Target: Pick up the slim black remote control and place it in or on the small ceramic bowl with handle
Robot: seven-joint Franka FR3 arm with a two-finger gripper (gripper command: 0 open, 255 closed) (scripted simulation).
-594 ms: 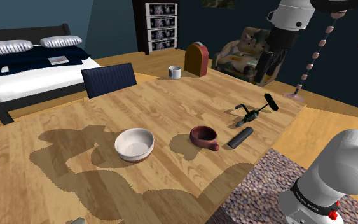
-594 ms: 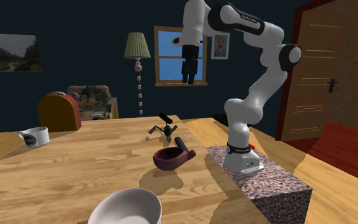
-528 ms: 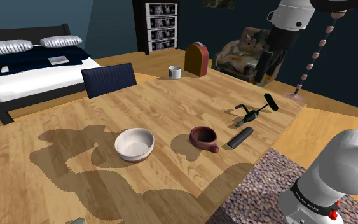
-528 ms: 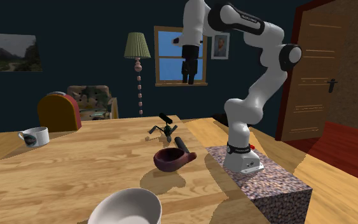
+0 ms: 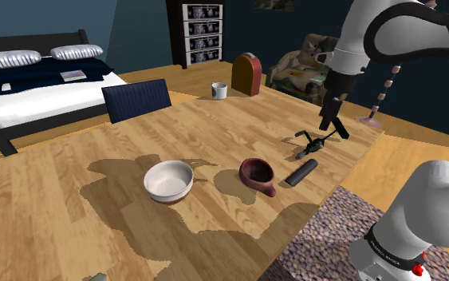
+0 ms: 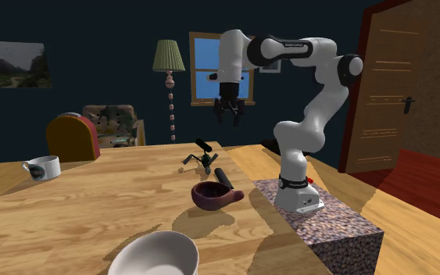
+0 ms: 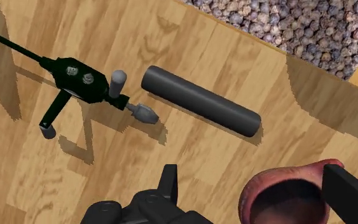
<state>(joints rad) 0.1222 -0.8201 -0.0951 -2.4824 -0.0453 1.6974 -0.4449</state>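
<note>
black end effector (image 5: 326,125) lowered toward table (image 5: 214,128), fingers (image 7: 169,181) apart; remote (image 5: 301,172) unmoved beside bowl (image 5: 246,166).

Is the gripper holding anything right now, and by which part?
Nothing. The gripper hangs open above the table; the remote lies there untouched.

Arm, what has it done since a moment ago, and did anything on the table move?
The gripper came down and now hangs lower above the hand drill, open and empty. The red-brown bowl turned and shifted slightly; the remote, white bowl and mug stayed put.
</note>
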